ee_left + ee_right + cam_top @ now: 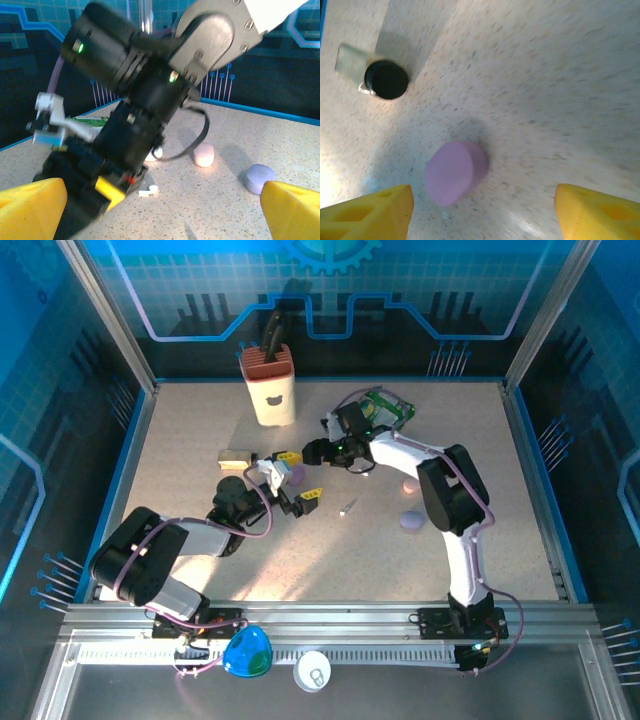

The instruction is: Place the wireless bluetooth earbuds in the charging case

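Your right gripper (482, 214) hangs unclenched over the closed lilac-pink case (455, 172), fingers (370, 215) clear on either side (lined up to grasp it, I'd judge). Your left gripper (162, 212) gapes empty, likely waiting. 1 tiny whitish, bean-shaped earbud (148, 190) lies loose on the table (225, 220) just in front of the left gripper.

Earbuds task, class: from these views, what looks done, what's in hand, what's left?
Done: nothing visible; no case shows an earbud seated. In hand: nothing gripped; the right gripper hangs open over the purple case on the table, the left gripper open too. Left: opening a case, seating earbuds; one small white bit, perhaps an earbud, lies loose.
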